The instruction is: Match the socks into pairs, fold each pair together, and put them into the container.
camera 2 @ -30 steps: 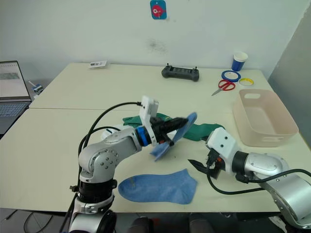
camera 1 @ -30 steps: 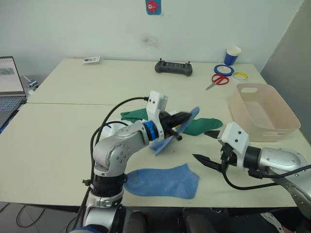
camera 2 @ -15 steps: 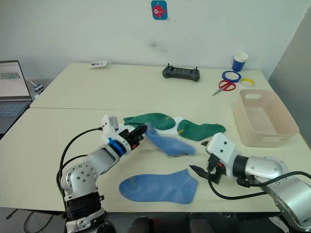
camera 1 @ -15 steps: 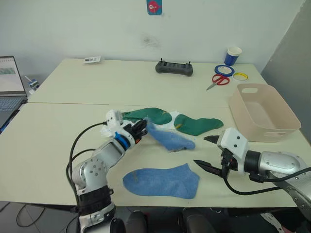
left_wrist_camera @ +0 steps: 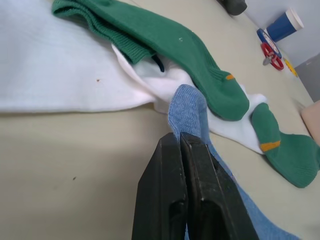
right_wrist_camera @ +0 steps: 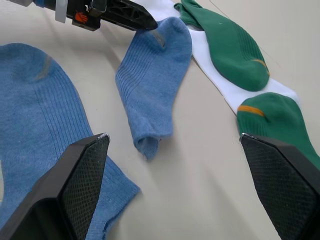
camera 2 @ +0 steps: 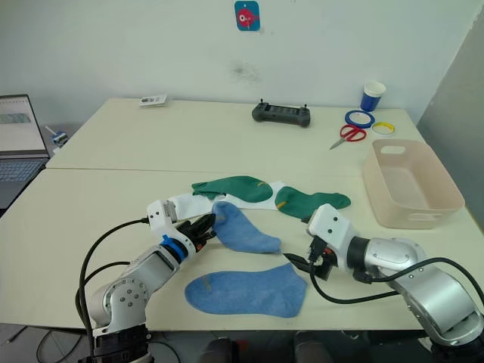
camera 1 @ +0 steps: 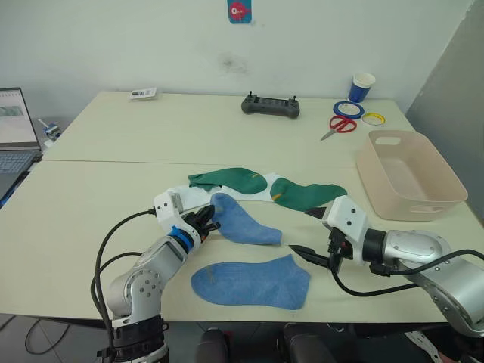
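My left gripper [camera 1: 212, 219] is shut on the edge of a light blue sock [camera 1: 243, 224], which lies on the table's middle; the black fingers [left_wrist_camera: 172, 165] pinch that blue fabric [left_wrist_camera: 188, 109]. A second light blue sock [camera 1: 251, 281] lies flat near the front edge. Two dark green socks [camera 1: 231, 180] [camera 1: 306, 194] rest on white socks [camera 1: 187, 200] just behind. My right gripper [camera 1: 301, 231] is open, empty, just right of the held sock [right_wrist_camera: 152, 85]. The beige-pink container [camera 1: 446, 185] stands empty at the right.
At the table's back lie a black controller [camera 1: 271, 106], red scissors [camera 1: 338, 125], two tape rolls [camera 1: 349, 108] [camera 1: 373, 118], a blue-and-white cup [camera 1: 361, 86] and a small card [camera 1: 142, 93]. A laptop [camera 1: 15, 132] sits at the far left.
My left arm has come down and drawn back to the left, laying the blue sock on the table while still gripping it. My right gripper has shifted left toward that sock.
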### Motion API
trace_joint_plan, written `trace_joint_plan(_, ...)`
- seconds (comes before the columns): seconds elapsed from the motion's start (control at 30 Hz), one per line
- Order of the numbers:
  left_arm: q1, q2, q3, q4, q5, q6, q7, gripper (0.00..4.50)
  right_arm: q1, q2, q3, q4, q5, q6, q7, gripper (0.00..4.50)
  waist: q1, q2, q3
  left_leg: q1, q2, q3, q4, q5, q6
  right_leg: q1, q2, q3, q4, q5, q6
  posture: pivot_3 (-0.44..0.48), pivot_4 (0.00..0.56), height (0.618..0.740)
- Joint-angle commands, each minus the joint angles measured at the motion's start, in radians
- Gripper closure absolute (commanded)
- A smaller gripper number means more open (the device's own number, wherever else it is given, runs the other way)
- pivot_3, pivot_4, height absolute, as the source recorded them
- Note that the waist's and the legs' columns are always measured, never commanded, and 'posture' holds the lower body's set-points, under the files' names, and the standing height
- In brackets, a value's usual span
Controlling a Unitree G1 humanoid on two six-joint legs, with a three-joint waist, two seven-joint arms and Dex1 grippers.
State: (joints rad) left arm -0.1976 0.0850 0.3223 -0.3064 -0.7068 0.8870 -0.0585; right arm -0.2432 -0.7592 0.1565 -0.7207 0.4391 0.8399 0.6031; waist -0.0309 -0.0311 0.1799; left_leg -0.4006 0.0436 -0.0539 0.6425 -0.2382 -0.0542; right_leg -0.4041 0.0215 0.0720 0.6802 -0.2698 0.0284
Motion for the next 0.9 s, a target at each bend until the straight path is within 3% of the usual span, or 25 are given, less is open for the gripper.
trace_joint_plan(0.03,-0.003,0.013,0.026,-0.040,-0.042,-0.001,0.000,4.48,-0.014,0.018,0.010,-0.003,-0.021,0.004,-0.020,0.00,0.000,0.000,0.000,0.000,0.000,0.000,0.000,0.000,0.000,0.000,0.000,0.000,0.000,0.000,0.000,0.000,0.150,0.740)
trace_joint_plan(0.17,0.009,0.049,0.051,-0.058,-0.082,0.014,-0.017,3.60,-0.017,0.052,0.029,0.000,-0.026,0.020,-0.030,0.00,-0.001,0.000,0.000,0.000,0.000,0.000,0.000,0.000,0.000,0.000,0.000,0.000,0.000,0.000,0.000,0.000,0.150,0.740)
trace_joint_plan(0.23,0.015,0.081,0.066,-0.069,-0.101,0.022,-0.025,2.96,-0.015,0.068,0.034,0.001,-0.023,0.029,-0.033,0.00,-0.001,0.000,0.000,0.000,0.000,0.000,-0.001,0.000,0.000,0.000,0.000,0.000,0.000,0.000,0.000,0.000,0.150,0.740)
trace_joint_plan(0.37,0.055,0.208,0.073,-0.089,-0.105,0.030,-0.101,1.69,-0.001,0.122,0.022,0.016,-0.001,0.074,-0.060,0.00,-0.002,0.000,0.000,0.000,0.000,0.000,-0.001,0.000,0.000,0.000,0.000,0.000,0.000,0.000,0.000,0.000,0.150,0.740)
trace_joint_plan(0.43,0.105,0.335,0.025,-0.094,-0.036,-0.026,-0.222,1.02,0.005,0.148,0.024,0.034,0.003,0.096,-0.070,0.00,-0.004,0.000,0.000,0.000,0.001,0.000,-0.001,0.000,0.000,-0.001,0.000,0.000,0.000,0.000,0.000,0.000,0.150,0.740)
trace_joint_plan(0.53,0.202,0.577,-0.094,-0.097,0.115,-0.243,-0.541,0.04,0.013,0.189,0.032,0.070,0.009,0.123,-0.087,0.00,-0.004,0.000,0.000,0.001,0.001,0.001,-0.003,0.000,0.000,-0.002,0.000,0.000,0.000,-0.003,-0.005,0.000,0.150,0.740)
trace_joint_plan(0.6,0.225,0.668,-0.123,-0.094,0.126,-0.309,-0.681,0.04,0.011,0.220,0.035,0.094,0.013,0.136,-0.099,0.00,-0.003,0.002,0.001,0.001,0.001,0.001,-0.004,0.000,0.000,-0.003,-0.001,0.000,-0.001,-0.006,-0.010,0.000,0.150,0.740)
trace_joint_plan(0.83,0.214,0.767,-0.129,-0.167,-0.021,-0.294,-0.963,0.04,-0.006,0.302,0.072,0.173,0.010,0.128,-0.111,0.00,-0.003,0.002,0.003,0.000,0.000,0.004,-0.006,0.000,0.000,-0.003,-0.005,0.000,-0.002,-0.006,-0.010,0.000,0.150,0.740)
trace_joint_plan(0.9,0.226,0.810,-0.141,-0.202,-0.036,-0.309,-1.061,0.00,-0.010,0.321,0.080,0.194,0.001,0.115,-0.115,0.62,-0.004,0.002,0.003,0.001,0.001,0.004,-0.008,0.000,0.000,-0.003,-0.004,0.000,-0.002,-0.006,-0.010,0.000,0.150,0.740)
